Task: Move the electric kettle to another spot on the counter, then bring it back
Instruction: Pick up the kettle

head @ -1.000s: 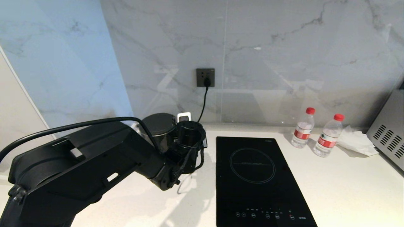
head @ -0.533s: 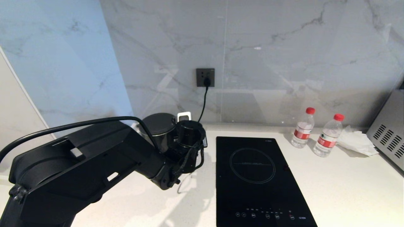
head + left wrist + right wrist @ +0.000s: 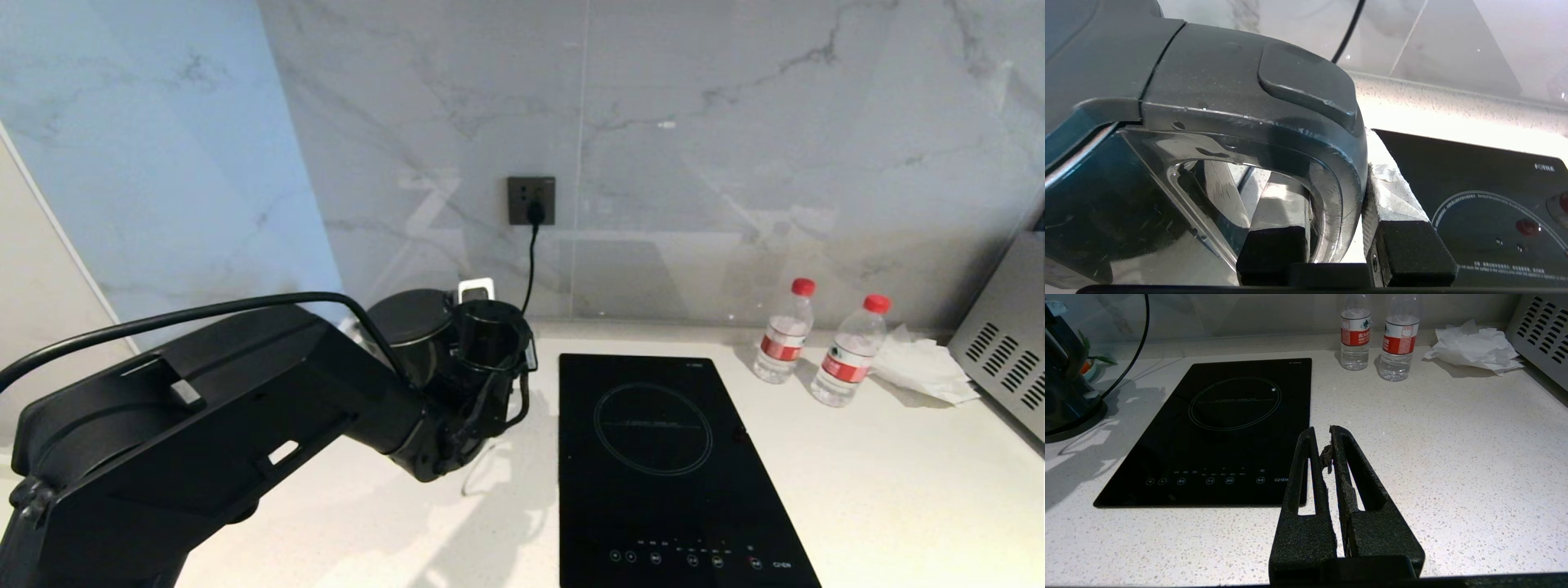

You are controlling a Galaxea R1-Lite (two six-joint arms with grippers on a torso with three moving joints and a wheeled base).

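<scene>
Since a second ago the kettle and the left gripper have risen a little toward the top of the head view, so I judge the lift has begun; the bottles and hob sit unchanged. Kettle is left of centre in the head frame, a little out from the marble wall, just left of the hob; whether it has cleared its base I cannot tell, since the arm hides its foot. In the left wrist view the gripper has its jaws narrowed on the kettle's handle, one finger inside the loop, one pad outside; that hold suits carrying, keeping the body upright. A cord hangs from the socket behind; it seems to feed the base, not the kettle. The right gripper hangs over the counter in the lower middle of its own frame, jaws pressed together and empty, idle. Two bottles stand at right, close together.
</scene>
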